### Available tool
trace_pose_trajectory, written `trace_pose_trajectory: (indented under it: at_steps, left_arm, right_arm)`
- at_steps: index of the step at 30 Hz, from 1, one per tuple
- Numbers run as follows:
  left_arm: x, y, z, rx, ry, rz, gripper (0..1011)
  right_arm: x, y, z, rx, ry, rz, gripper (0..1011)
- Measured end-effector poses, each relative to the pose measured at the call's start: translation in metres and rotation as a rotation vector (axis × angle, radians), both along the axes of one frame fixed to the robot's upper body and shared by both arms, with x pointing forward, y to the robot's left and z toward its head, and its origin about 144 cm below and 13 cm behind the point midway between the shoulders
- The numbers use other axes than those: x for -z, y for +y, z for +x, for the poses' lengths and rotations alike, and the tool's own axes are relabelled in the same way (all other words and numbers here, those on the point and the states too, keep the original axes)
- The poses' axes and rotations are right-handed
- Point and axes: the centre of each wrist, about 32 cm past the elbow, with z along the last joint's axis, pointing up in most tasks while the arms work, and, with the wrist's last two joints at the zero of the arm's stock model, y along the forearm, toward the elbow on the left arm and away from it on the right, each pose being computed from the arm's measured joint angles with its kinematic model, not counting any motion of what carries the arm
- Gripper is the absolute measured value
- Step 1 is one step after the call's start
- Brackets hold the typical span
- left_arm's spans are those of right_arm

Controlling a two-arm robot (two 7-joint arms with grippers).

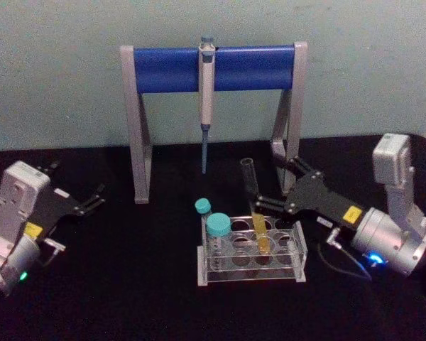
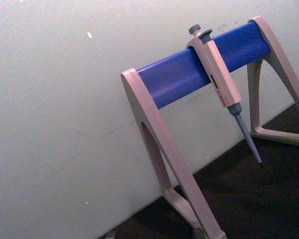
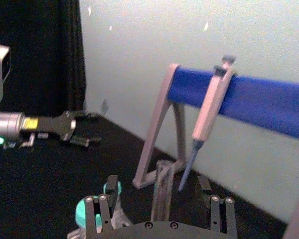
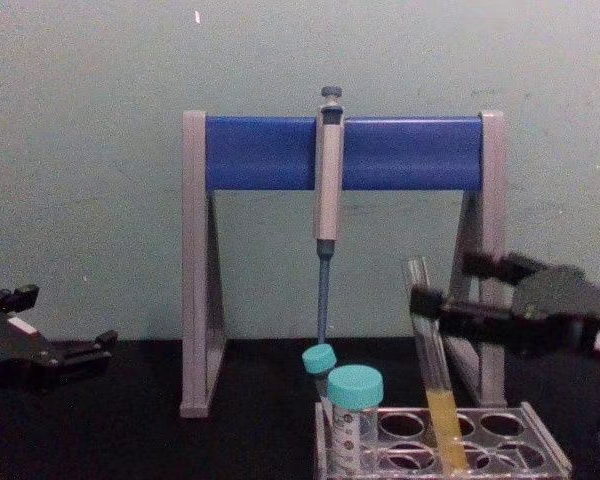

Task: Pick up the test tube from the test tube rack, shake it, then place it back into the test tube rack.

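At lower right of the head view, the right gripper (image 1: pixel 268 204), black fingers apart astride the long clear glass test tube (image 1: pixel 256 213) leaning in the low clear plastic rack (image 1: pixel 252 250), risks tipping it if closed off-centre; left gripper (image 1: pixel 92 200) idles open at far left.

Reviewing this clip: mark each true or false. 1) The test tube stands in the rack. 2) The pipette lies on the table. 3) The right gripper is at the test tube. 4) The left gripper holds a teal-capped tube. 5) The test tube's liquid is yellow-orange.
1) True: the test tube has its bottom in a hole of the test tube rack, leaning slightly.
2) False: the pipette hangs from the blue bar of the pipette stand.
3) True: the right gripper has its open fingers on either side of the tube, above the rack.
4) False: the left gripper is open and empty, far to the left; the teal-capped tubes sit in the rack.
5) True.
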Motion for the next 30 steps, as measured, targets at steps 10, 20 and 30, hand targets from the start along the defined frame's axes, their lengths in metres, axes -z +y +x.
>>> trace_pose_trajectory:
  at_steps: [10,20,30]
  left_arm:
    - [0.0,0.0,0.0,0.0,0.0,0.0,1001]
    - [0.0,0.0,0.0,0.0,0.0,0.0,1001]
    - [0.0,0.0,0.0,0.0,0.0,0.0,1002]
  right_arm:
    - [-0.015,-0.007,-0.022,0.269,-0.049,0.029,1000]
    - [-0.008,-0.001,-0.022,0.559,0.13,-0.073,1000]
    - [0.012,0.002,-0.023,0.63,0.275,-0.13,1000]
